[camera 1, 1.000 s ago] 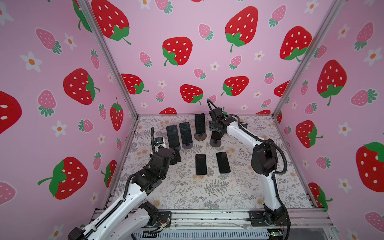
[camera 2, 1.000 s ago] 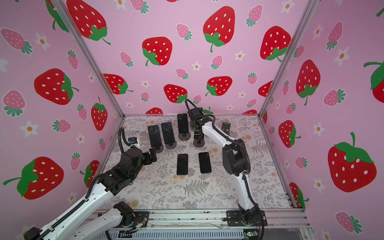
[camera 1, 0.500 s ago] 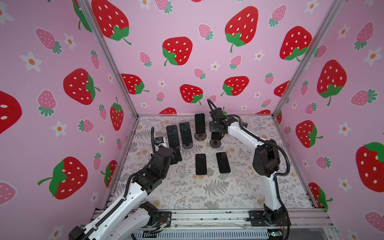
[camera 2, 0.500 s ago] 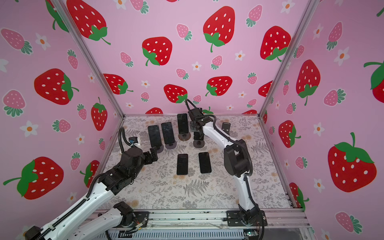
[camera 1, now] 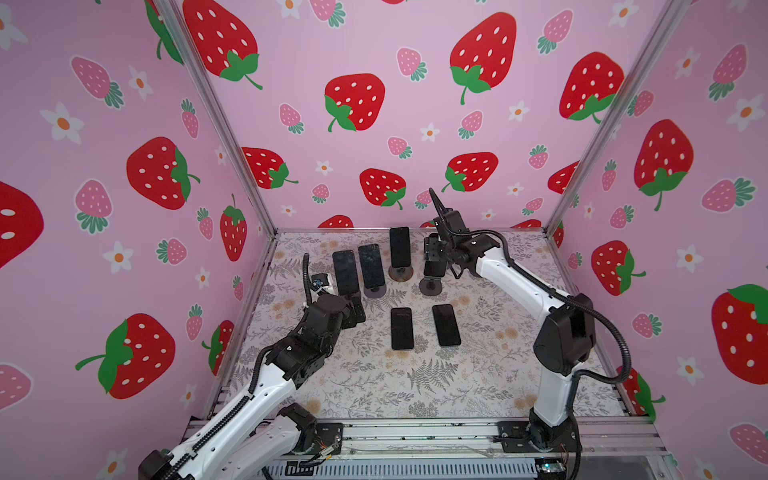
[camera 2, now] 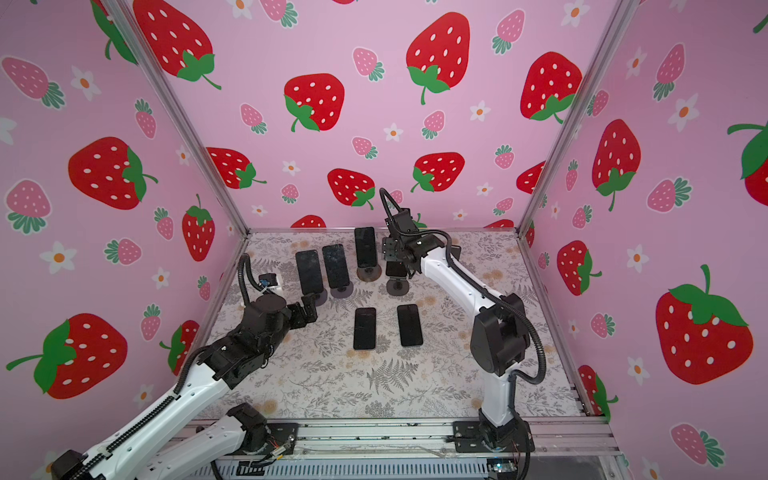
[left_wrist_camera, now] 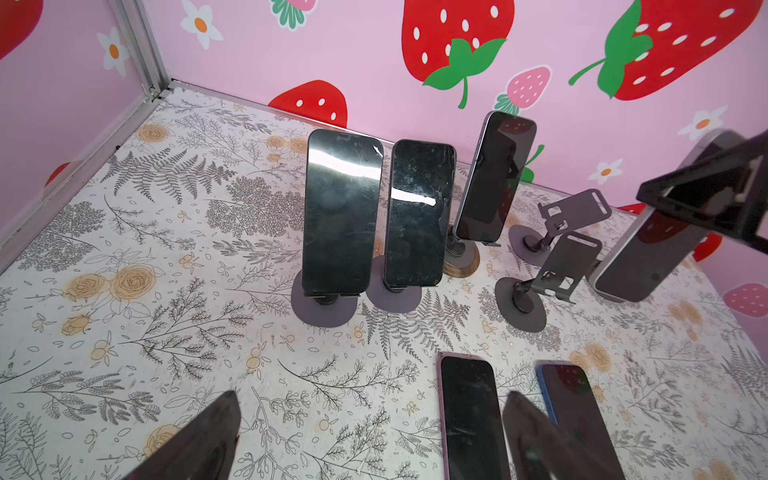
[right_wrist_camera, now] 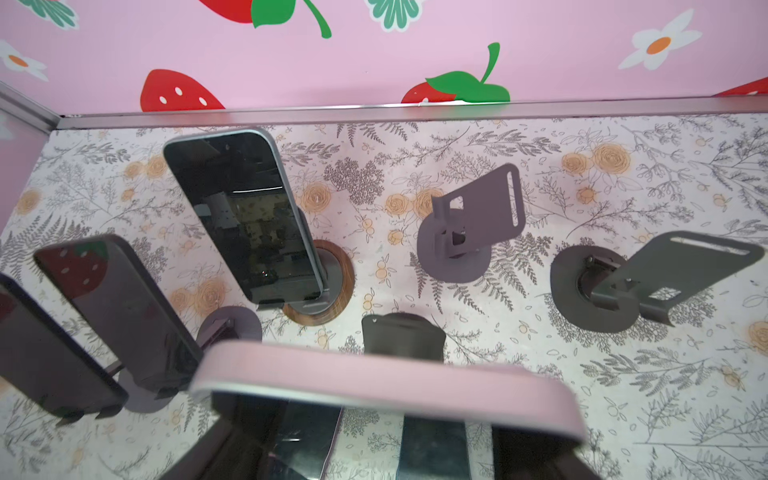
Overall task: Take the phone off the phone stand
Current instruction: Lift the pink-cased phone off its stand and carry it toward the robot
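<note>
The walls [camera 1: 395, 50] were pink with red strawberries and white flowers. The counter [camera 1: 415, 386] bore grey ferns and orange roses. The pink-edged phone [right_wrist_camera: 374, 374] had a black screen; at its twelve o'clock, a stand base [camera 1: 401, 274] was wood-brown.

Table [camera 1: 478, 374]: three phones propped on stands [camera 1: 374, 291], in a row from back left to centre: left phone [camera 1: 345, 272], middle phone [camera 1: 371, 266], rear phone [camera 1: 400, 247]. Just right of them is a bare stand [camera 1: 432, 287], with a fourth phone [left_wrist_camera: 648, 253] above it in the right gripper [camera 1: 434, 262]. Two more bare stands [right_wrist_camera: 478, 220] sit farther back. Two flat phones [camera 1: 402, 328] lie side by side in front.
</note>
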Robot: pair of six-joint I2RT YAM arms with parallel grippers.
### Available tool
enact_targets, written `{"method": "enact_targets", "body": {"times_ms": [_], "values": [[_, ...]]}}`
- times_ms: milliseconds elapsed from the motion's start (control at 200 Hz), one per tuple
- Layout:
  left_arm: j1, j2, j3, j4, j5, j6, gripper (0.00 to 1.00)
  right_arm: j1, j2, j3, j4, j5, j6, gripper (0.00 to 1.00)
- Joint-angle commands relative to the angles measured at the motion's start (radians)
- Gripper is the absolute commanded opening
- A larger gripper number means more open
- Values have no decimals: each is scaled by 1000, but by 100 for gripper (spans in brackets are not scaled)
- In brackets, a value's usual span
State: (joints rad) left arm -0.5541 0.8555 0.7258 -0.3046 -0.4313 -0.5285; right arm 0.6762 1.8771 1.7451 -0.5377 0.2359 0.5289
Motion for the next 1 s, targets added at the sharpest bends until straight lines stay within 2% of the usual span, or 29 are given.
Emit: {"method": "enact_targets", "body": {"times_ms": [0, 240, 560, 745, 996], "values": [[5, -2, 5, 15, -11, -20, 99, 13, -80, -62, 54, -63, -1, 72], [15, 36, 25, 26, -21, -10, 99, 33, -167, -188, 86, -149, -3, 71], [20, 102, -4, 100, 19, -2, 99, 26, -282, -377, -3, -116, -43, 71], [20, 147, 8, 107, 46, -14, 99, -51, -355, -504, -65, -97, -51, 70], [20, 186, 27, 125, 61, -33, 99, -142, -396, -670, -34, -68, -56, 69]]}}
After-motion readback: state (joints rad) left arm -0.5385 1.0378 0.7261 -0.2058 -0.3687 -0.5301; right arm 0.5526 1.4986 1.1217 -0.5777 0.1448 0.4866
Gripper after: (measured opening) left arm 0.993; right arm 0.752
